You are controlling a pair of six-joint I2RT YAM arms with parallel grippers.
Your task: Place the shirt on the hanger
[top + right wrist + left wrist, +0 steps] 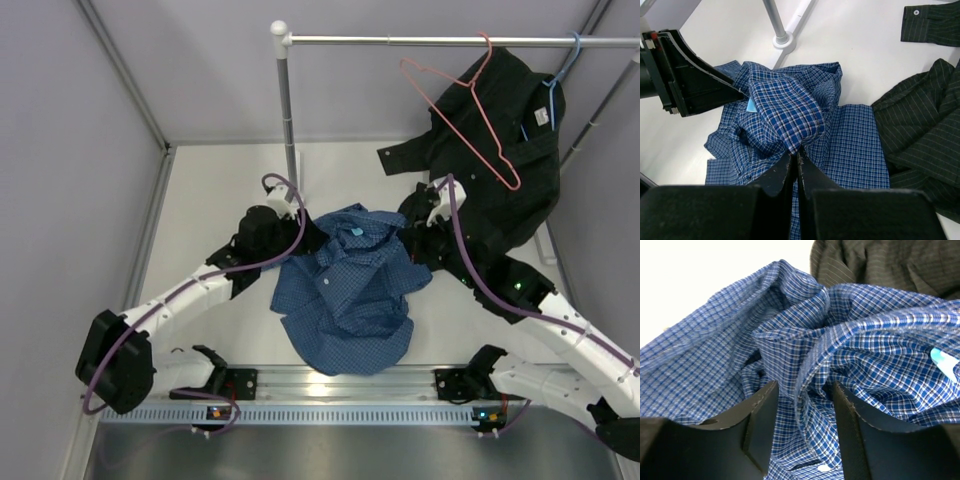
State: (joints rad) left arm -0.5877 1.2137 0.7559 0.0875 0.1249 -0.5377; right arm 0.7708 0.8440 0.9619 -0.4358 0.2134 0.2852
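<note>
Top external: shirt [345,300], collar [356,228] rearward.

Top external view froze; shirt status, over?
Right end effector shut on shirt fold. Left end effector open, straddling fabric. Shirt crumpled on table, hanger empty on rail. Black shirt alongside.

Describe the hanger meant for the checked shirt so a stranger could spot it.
Look to the metal rail across the back. Near its right end two hangers hook over it, in front of a black shirt. The hanger is the left one: thin pink-red wire, bare, not the light blue hanger.
</note>
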